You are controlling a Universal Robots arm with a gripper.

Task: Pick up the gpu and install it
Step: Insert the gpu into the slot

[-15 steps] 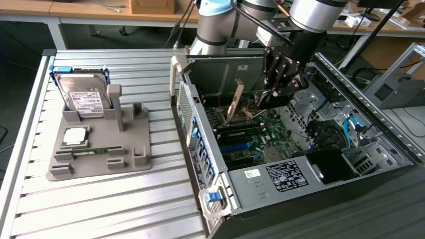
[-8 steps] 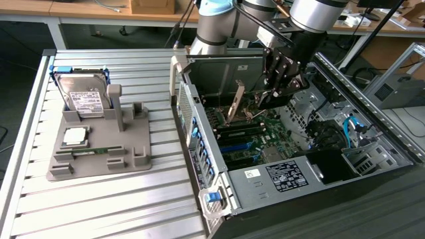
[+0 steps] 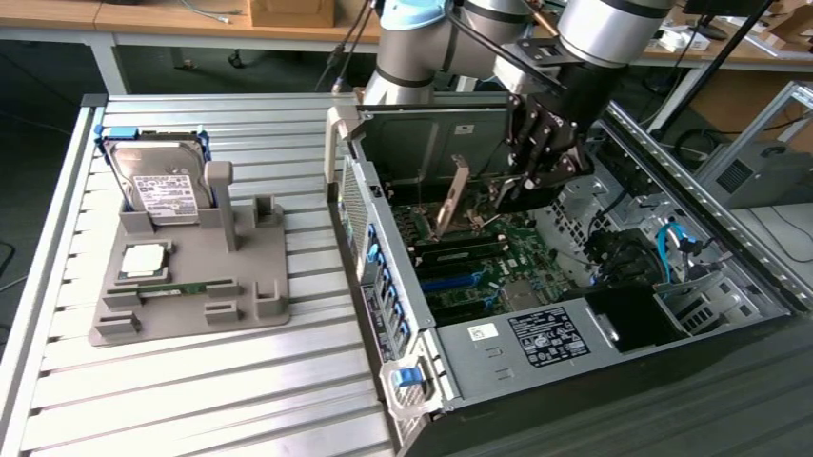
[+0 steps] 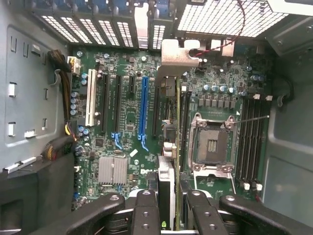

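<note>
- We see the gpu (image 3: 448,202) inside the open computer case (image 3: 711,257), standing on edge above the motherboard (image 3: 489,271), tilted in the exterior view.
- In the wrist view the gpu (image 4: 168,161) runs edge-on between the gripper's fingers (image 4: 146,210), its silver bracket (image 4: 177,58) at the far end near the case's rear slots.
- The gripper (image 3: 527,186) is clamped on the gpu, holding it over the board beside the blue slot (image 4: 143,110).
- To the exterior view's left, a grey fixture tray (image 3: 190,286) on the slatted table (image 3: 190,400) carries a hard drive (image 3: 159,186) standing upright and a memory strip (image 3: 185,288) lying flat.
</note>
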